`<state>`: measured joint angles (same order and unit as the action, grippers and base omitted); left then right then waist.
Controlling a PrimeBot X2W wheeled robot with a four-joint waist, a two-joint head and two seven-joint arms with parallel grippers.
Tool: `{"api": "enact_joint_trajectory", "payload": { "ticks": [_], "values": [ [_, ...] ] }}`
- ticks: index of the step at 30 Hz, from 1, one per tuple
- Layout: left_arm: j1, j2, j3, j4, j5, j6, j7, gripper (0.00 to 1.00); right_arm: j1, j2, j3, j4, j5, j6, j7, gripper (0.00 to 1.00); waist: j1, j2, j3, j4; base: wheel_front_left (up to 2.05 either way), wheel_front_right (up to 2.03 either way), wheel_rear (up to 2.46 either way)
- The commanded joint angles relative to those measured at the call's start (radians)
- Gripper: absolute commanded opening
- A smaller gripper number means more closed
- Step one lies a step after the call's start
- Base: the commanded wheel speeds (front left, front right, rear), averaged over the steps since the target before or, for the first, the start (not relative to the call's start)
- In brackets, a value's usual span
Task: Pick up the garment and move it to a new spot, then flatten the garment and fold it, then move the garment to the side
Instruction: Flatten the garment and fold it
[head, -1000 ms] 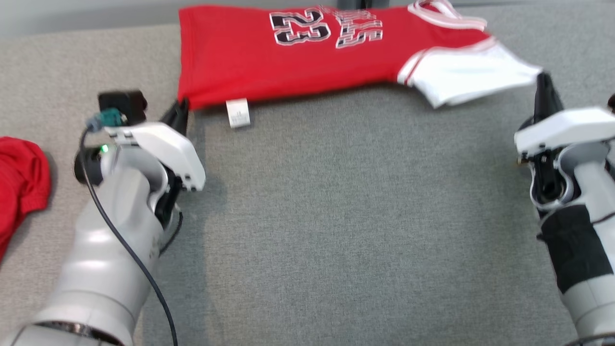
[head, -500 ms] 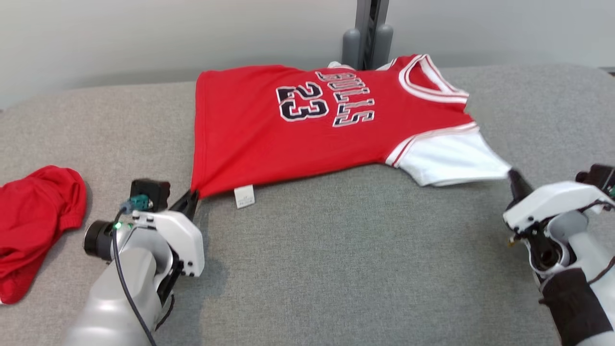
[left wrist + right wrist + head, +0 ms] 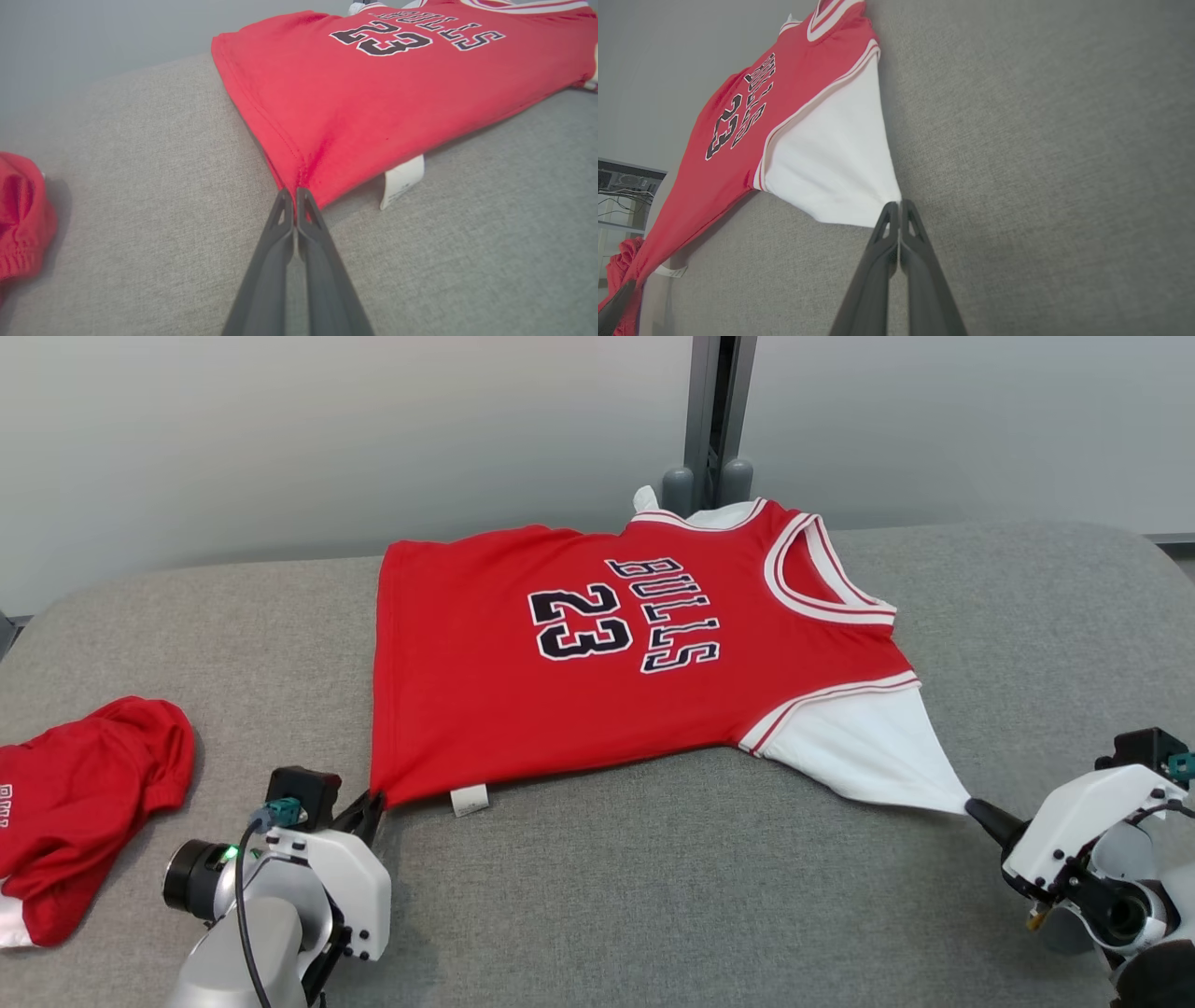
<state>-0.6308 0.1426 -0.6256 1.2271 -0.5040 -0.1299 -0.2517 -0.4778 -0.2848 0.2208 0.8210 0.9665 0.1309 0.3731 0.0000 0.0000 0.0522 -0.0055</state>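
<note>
Occlusions / cut-offs

jersey (image 3: 597,672) hem corner is buried in the left hand (image 3: 373,801) pinch, white sleeve tip in the right hand (image 3: 974,806) pinch. Far sleeve mostly hidden behind the shirt body. label (image 3: 469,800) print too small to read. Second red garment (image 3: 84,803) is cut by the head view's left edge.

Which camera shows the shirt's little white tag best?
The left wrist view: the white tag is big and close, poking from under the jersey. The head view shows it tiny; the right wrist view, a sliver.

crumpled red cloth (image 3: 93,793) far left (bunched up); dark post (image 3: 714,411) behind
</note>
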Motion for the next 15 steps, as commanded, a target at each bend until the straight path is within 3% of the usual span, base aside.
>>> {"api": "enact_joint_trajectory", "payload": {
  "ticks": [1,10,15],
  "values": [
    [0.021,0.012,-0.010,0.003,0.009,0.000,-0.005,0.00,0.037,-0.023,0.001,-0.031,0.017,0.000,0.038,0.00,0.0000,0.0000,-0.014,-0.001,0.00,0.00,0.00],
    [0.083,0.030,-0.058,-0.017,0.044,0.000,-0.012,0.00,0.182,-0.091,-0.030,-0.230,0.064,0.000,0.258,0.00,0.0000,0.0000,-0.066,-0.005,0.00,0.00,0.00],
    [0.131,0.038,-0.104,-0.032,0.058,0.000,-0.002,0.00,0.259,-0.104,-0.097,-0.318,0.039,0.000,0.310,0.00,0.0000,0.0000,-0.082,-0.006,0.00,0.00,0.00]
  ]
}}
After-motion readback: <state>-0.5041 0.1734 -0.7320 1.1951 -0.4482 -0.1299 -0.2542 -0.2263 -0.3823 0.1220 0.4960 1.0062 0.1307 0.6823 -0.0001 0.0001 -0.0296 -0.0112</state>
